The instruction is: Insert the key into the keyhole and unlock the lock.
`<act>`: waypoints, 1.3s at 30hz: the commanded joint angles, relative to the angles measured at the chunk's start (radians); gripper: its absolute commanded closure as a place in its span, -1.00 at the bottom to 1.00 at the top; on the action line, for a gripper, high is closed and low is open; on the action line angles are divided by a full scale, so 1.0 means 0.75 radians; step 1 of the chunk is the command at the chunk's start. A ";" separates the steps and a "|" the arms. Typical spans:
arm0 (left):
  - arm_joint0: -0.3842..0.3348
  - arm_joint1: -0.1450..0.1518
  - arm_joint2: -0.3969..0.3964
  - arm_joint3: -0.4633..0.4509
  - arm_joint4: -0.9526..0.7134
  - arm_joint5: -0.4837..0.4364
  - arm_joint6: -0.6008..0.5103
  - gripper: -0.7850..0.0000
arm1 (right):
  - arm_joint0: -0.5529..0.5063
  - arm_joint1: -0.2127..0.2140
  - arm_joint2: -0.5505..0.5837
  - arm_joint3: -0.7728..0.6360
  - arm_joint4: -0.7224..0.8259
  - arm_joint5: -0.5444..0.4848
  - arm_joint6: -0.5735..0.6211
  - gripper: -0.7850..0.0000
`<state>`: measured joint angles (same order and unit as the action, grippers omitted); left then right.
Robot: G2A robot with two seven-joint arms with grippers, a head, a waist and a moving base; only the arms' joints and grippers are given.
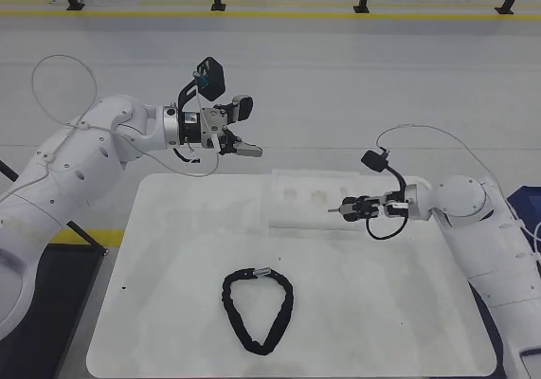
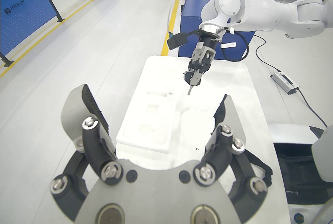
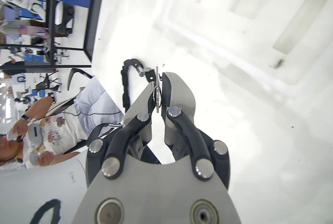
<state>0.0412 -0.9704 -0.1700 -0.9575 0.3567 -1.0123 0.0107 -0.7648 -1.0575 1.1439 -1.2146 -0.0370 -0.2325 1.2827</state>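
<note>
The right pincer clamps a small key over the white foam tray. The key's tip points toward the left pincer, which hangs with its fingers spread near the far edge of the surface. The black chain lock lies well apart from both pincers, nearer the robot.

The lock lies on the table near its front — the foam tray behind it, the key above the tray's right end.

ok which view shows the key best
The right wrist view: the key is close up, edge-on, pinched in the right claw. The left wrist view shows its tip poking from that claw, far off; the top view shows a tiny sliver.
</note>
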 commanded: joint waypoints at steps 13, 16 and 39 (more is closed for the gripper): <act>0.000 0.000 0.000 0.000 -0.001 0.000 -0.001 -1.00 | -0.219 0.056 0.278 -0.107 0.637 -0.246 0.160 1.00; 0.000 0.000 0.000 0.000 -0.001 0.000 -0.001 -1.00 | -0.238 0.061 0.290 -0.113 0.768 -0.243 0.163 1.00; 0.000 0.000 0.000 0.000 -0.001 0.000 -0.001 -1.00 | -0.241 0.073 0.293 -0.094 0.843 -0.284 0.123 1.00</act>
<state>0.0412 -0.9704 -0.1700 -0.9575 0.3567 -1.0123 0.0107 -0.9457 -1.0028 1.3636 -1.2853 0.5956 -0.4455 1.3746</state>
